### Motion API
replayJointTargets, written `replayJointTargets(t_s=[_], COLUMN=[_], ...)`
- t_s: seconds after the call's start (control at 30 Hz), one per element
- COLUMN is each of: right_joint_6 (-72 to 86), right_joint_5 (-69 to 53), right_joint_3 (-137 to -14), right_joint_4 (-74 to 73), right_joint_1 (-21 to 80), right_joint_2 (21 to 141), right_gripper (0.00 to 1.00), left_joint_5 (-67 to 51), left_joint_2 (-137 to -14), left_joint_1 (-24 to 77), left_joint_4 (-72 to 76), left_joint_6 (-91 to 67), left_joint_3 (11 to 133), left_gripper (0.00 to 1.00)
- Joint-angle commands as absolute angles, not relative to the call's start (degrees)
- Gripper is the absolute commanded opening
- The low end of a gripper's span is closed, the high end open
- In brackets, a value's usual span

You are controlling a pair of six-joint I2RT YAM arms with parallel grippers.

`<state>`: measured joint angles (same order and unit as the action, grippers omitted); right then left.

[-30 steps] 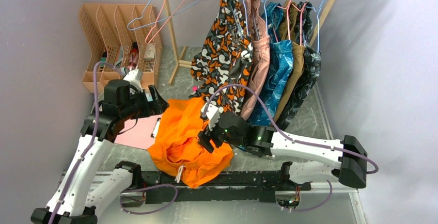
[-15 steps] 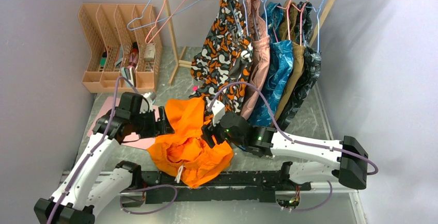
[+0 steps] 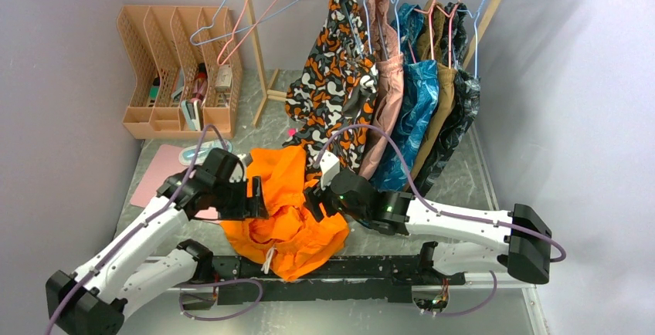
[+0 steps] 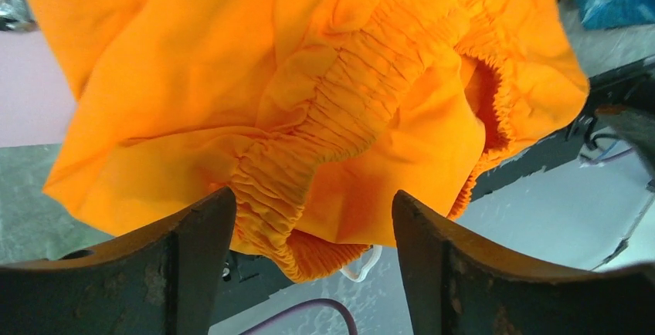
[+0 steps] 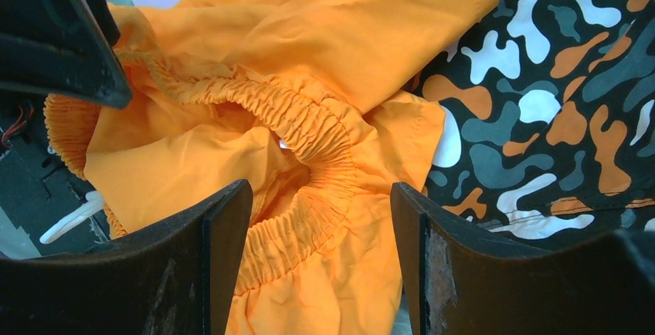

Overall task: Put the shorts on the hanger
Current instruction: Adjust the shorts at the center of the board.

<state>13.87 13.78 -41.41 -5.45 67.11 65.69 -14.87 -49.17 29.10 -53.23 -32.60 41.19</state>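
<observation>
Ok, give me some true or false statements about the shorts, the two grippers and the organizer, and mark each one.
The shorts lie bunched on the table between both arms. True.
The left gripper is clamped shut on the waistband. False: its jaws stand open, gripping nothing.
The right gripper has its jaws open. True.
The peach organizer stands at the table's far right. False: it stands at the far left.

One camera sits high up behind the arms (image 3: 147,231) and looks down on the whole worktop (image 3: 479,181). Two ride on the wrists, very close, looking out past the left claw (image 4: 309,204) and the right claw (image 5: 320,192). All three see the orange shorts (image 3: 282,211).
</observation>
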Motion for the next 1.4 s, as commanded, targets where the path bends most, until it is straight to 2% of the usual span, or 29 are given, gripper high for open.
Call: replayJointTargets(t_s=[0.0, 0.07, 0.17, 0.3, 0.37, 0.5, 0.67, 0.73, 0.8, 0.87, 1.17, 1.37], right_joint_6=[13.40, 13.58, 13.79, 13.59, 13.05, 9.71, 0.82, -2.55, -3.59, -3.16, 8.30, 19.27], right_joint_5=[15.07, 15.27, 15.74, 16.49, 17.09, 19.73, 25.42, 26.95, 27.26, 26.38, 23.80, 17.85], right_joint_3=[-41.63, -41.22, -40.94, -41.65, -42.58, -46.67, -58.87, -63.78, -66.18, -65.97, -50.92, -46.14], right_joint_4=[-5.46, -5.36, -5.56, -7.02, -8.08, -10.86, -12.13, -11.76, -10.64, -9.08, -3.74, 1.56], right_joint_1=[66.94, 66.89, 66.91, 66.88, 66.88, 66.89, 66.89, 66.88, 66.88, 66.88, 66.84, 64.90], right_joint_2=[64.15, 63.43, 62.16, 59.52, 58.06, 56.25, 57.04, 57.64, 57.51, 56.96, 57.95, 63.58], right_gripper=[0.70, 0.70, 0.70, 0.70, 0.70, 0.70, 0.70, 0.70, 0.70, 0.70, 0.70, 0.66], left_joint_5=[-8.92, -8.42, -8.35, -7.95, -6.26, 1.87, 16.60, 18.51, 17.43, 15.88, 15.89, 16.22], left_joint_2=[-51.39, -52.11, -53.09, -54.13, -53.82, -52.54, -61.24, -64.99, -65.83, -63.53, -49.06, -47.10], left_joint_1=[35.06, 35.87, 36.18, 36.29, 36.37, 36.36, 36.39, 36.32, 36.38, 36.33, 36.31, 36.30], left_joint_4=[-55.50, -55.67, -55.44, -55.56, -56.19, -56.66, -60.75, -60.66, -57.84, -53.86, -47.37, -46.15], left_joint_6=[-37.05, -37.55, -37.79, -38.22, -38.91, -37.31, -29.27, -26.29, -24.34, -23.83, -33.05, -37.61], left_joint_3=[41.30, 41.22, 41.06, 41.16, 42.36, 54.21, 88.49, 102.62, 109.32, 106.83, 66.90, 58.94], left_gripper=[0.76, 0.70, 0.57, 0.27, 0.09, 0.07, 0.07, 0.07, 0.07, 0.07, 0.07, 0.07])
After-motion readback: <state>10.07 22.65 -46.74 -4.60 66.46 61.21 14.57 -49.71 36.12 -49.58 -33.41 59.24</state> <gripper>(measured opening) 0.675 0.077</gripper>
